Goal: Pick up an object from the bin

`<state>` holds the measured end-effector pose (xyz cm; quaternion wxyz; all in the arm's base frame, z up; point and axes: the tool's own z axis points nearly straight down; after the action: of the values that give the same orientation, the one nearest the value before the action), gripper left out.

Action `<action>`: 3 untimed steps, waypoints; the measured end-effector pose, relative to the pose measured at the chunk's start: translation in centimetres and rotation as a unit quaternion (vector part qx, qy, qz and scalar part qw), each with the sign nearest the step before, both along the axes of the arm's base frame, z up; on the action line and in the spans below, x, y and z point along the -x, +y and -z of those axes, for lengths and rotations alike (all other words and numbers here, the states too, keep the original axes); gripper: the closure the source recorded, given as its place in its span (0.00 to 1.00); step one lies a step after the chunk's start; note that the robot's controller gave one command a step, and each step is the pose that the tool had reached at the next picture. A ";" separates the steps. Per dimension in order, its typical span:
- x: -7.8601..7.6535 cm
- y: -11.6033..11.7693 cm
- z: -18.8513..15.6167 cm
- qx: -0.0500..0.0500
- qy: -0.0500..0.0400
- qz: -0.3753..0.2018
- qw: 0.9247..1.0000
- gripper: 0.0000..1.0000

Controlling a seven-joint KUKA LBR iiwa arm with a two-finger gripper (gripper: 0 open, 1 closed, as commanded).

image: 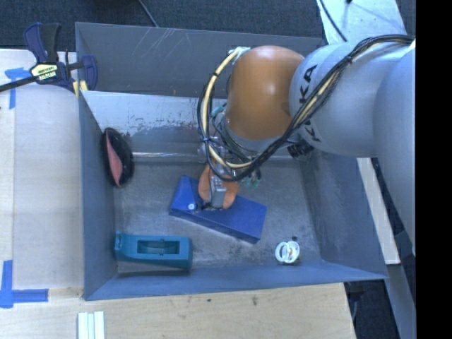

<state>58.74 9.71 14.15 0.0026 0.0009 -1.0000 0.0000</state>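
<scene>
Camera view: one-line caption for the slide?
Tool at the central blue flat block; teal case and pink-faced brush lie apart.

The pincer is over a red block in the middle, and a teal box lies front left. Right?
No, the block under the pincer is blue, not red; the camera view shows it. The teal box does lie front left.

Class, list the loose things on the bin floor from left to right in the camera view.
Black-and-pink oval object → teal rectangular block → blue flat block → small white-and-yellow round thing.
</scene>
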 end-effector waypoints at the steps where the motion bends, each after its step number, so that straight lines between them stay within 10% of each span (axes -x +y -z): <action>1: -0.2 0.0 -0.5 0.000 -0.004 0.001 1.000 0.00; 3: -3.3 2.8 6.9 -0.001 -0.003 -0.122 0.992 0.00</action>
<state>62.06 12.54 7.25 -0.0001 0.1232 -0.9924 -0.0003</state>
